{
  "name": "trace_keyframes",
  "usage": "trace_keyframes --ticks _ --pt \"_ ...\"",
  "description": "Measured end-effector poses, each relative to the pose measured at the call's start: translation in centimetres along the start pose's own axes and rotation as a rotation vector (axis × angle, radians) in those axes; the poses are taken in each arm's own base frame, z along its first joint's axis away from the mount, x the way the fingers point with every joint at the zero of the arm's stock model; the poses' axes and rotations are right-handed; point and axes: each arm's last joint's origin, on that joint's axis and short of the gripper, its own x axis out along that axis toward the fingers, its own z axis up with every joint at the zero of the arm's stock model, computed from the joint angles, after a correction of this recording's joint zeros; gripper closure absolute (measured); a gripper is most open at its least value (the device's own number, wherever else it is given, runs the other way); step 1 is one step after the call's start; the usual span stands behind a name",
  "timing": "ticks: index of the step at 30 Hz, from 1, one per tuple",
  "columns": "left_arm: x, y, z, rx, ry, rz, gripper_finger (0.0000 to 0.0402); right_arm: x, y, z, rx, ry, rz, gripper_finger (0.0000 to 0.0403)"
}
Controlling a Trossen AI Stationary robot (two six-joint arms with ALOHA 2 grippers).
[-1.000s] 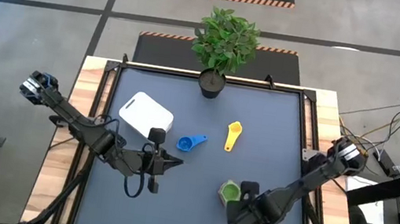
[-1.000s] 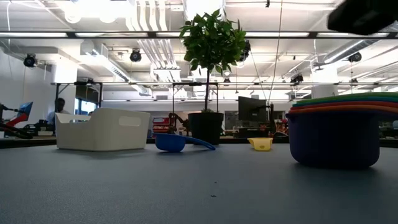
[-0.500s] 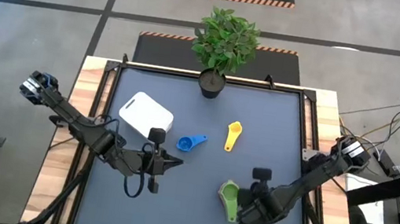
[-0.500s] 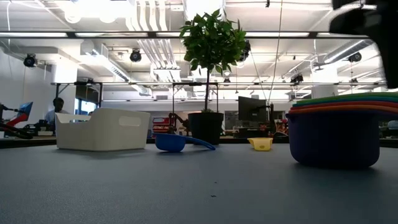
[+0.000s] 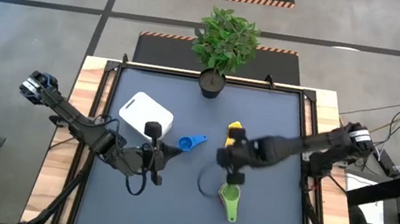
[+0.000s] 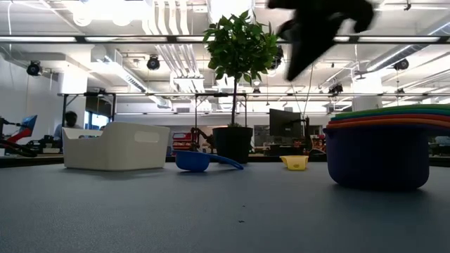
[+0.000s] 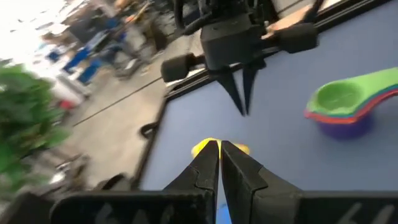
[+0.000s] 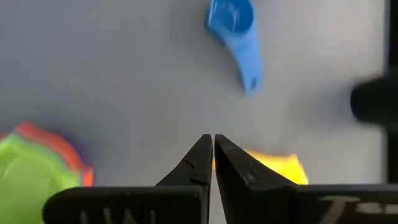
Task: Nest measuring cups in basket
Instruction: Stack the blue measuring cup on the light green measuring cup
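Having left the nested stack [image 5: 230, 199], now swinging right claw [image 5: 226, 157], pinched empty, toward yellow cup [image 5: 234, 128] at twelve o'clock; left claw [image 5: 176, 150] pinched, idling.

Right end effector [image 5: 226, 157] shut between yellow cup [image 5: 234, 130] and green-topped cup stack [image 5: 230, 200].

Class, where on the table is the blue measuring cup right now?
In the high view, the blue measuring cup lies near the table's middle, between the white basket and the yellow cup.
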Motion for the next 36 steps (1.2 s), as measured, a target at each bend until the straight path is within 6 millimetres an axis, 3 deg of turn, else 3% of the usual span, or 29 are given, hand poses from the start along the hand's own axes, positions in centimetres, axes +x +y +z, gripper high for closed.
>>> trace_keyframes --ticks 5,9,25,30,36 --pt "-0.3 0.3 -0.7 0.013 0.06 0.013 0.0402 2.8 -4.3 1.3 -0.022 -0.113 0.074 0.0394" --pt "-0.6 0.5 -1.0 -0.009 0.082 0.012 0.0402 5.1 -6.4 1.8 -0.031 -0.171 0.118 0.0394" --pt "-0.7 0.6 -1.0 -0.019 0.083 0.012 0.0402 12.5 -8.4 2.9 -0.05 -0.181 0.079 0.0389" --pt "-0.7 0.6 -1.0 -0.024 0.082 0.012 0.0402 13.2 -9.2 2.5 0.007 -0.18 0.124 0.035" --pt "-0.7 0.6 -1.0 -0.027 0.082 0.012 0.0402 13.5 -9.6 2.3 0.022 -0.192 0.164 0.026"
